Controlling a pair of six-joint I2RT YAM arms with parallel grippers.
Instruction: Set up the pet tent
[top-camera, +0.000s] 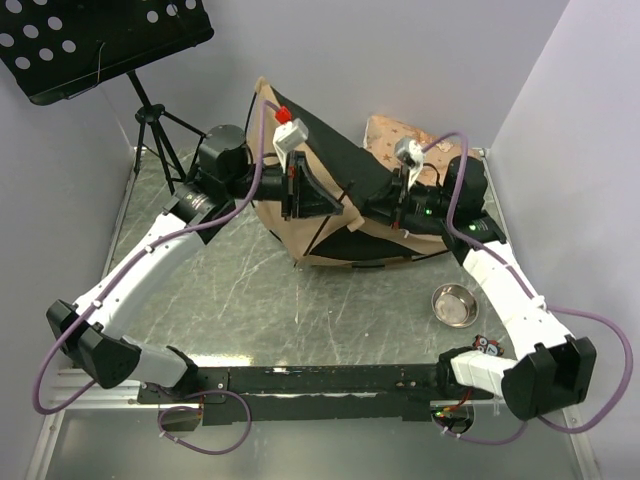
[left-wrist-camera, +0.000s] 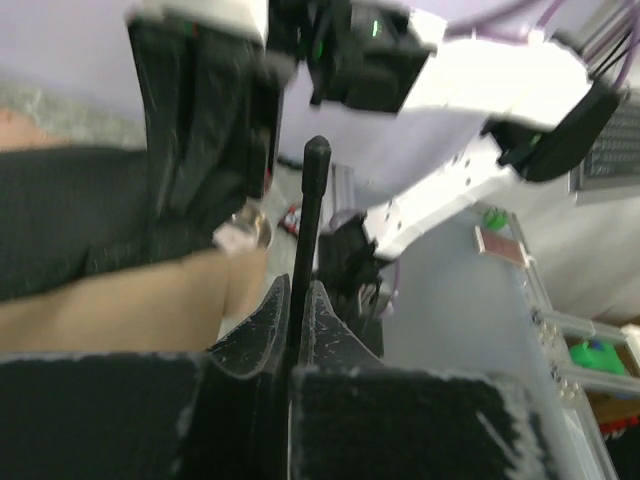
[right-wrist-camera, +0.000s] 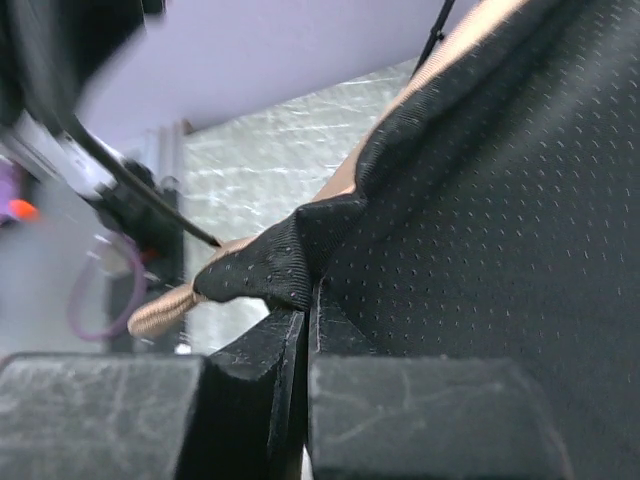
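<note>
Left arm (top-camera: 150, 262) and right arm (top-camera: 503, 283) reach from 6 o'clock to the pet tent (top-camera: 303, 236), slumped toward the table's (top-camera: 250, 295) 12 o'clock. Left wrist: left gripper (left-wrist-camera: 297, 300) pinches a thin black pole (left-wrist-camera: 311, 205) pointing to 12 o'clock. Right wrist: right gripper (right-wrist-camera: 308, 318) clamps the tent's black corner.

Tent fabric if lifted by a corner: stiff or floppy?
Probably floppy: the tent slumps in creases. Its thin pole, pinched in the left fingers, likely flexes and springs. Textured black corner should not slip.
</note>
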